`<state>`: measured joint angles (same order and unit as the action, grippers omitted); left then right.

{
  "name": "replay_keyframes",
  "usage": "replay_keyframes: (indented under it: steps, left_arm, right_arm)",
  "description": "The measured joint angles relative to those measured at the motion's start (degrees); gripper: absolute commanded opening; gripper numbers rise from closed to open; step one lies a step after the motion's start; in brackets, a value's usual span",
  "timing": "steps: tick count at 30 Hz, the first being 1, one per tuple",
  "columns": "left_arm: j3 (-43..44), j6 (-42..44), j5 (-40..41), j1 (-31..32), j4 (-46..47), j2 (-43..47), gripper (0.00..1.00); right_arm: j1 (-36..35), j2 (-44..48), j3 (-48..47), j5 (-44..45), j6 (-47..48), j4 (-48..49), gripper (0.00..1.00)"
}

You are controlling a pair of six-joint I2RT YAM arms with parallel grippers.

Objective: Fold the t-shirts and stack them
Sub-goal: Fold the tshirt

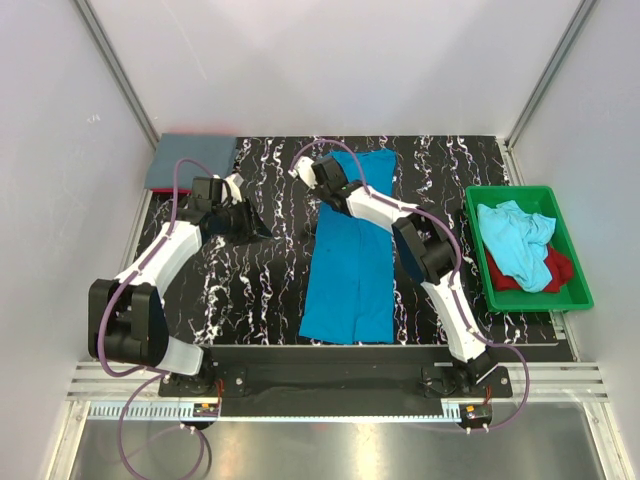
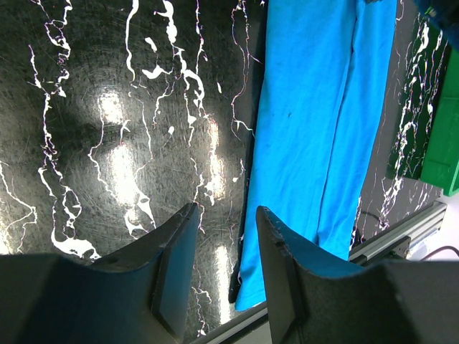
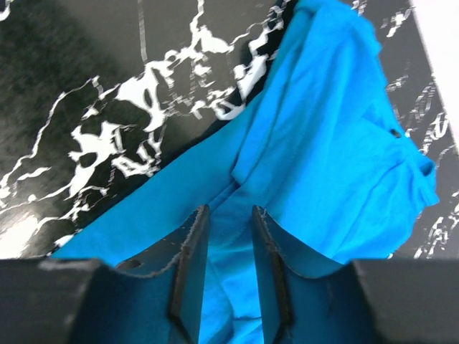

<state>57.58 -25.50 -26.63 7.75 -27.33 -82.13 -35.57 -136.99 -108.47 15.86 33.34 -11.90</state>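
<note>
Right tool (image 3: 229, 215): the two dark fingers (image 3: 190, 265) stand a narrow gap apart, and bright turquoise cloth fills that gap. I cannot tell whether the pads are clamped on the cloth or only poised over it. Creases in the cloth run toward the fingertips. In the top view this tool sits at the far-left corner of the bright turquoise-blue cloth t-shirt (image 1: 350, 270), close to the far edge of the worktop.

Left tool (image 2: 226, 211): fingers well apart, nothing between them. Bare worktop and the turquoise shirt's edge show in the gap. The tool hangs over the left half of the worktop, beside the turquoise shirt's left edge and not touching it.

The turquoise shirt lies as a long narrow band across the middle of the black, white-veined marble-pattern worktop (image 1: 260, 290). It runs from near the far edge almost to the near edge. The near part lies flat. The far end is rumpled, with one flap lying toward the right.

The slate grey-blue folded cloth t-shirt (image 1: 190, 160) rests flat in the far-left corner, with a thin strip of red showing along its near side.

The green rectangular plastic tray (image 1: 520, 192) stands at the right edge of the worktop, well apart from the turquoise shirt. Inside it a crumpled light aqua cloth t-shirt (image 1: 515, 245) lies on a red cloth t-shirt (image 1: 558, 270).
</note>
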Motion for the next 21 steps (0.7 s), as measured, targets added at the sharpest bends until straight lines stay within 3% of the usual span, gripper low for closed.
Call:
replay_keyframes:
  steps: [10,14,21]
  left_arm:
    - [0.0,0.0,-0.2,-0.2,0.0,0.0,0.43]
    - [0.0,0.0,-0.3,-0.2,0.0,0.0,0.43]
    - [-0.1,0.0,-0.6,-0.2,0.1,0.0,0.45]
  right_arm:
    - [-0.3,0.1,1.0,-1.8,-0.2,-0.4,0.31]
    - [-0.3,0.7,1.5,-2.2,-0.3,-0.7,0.24]
    - [-0.9,5.6,3.3,-5.2,-1.6,-1.9,0.24]
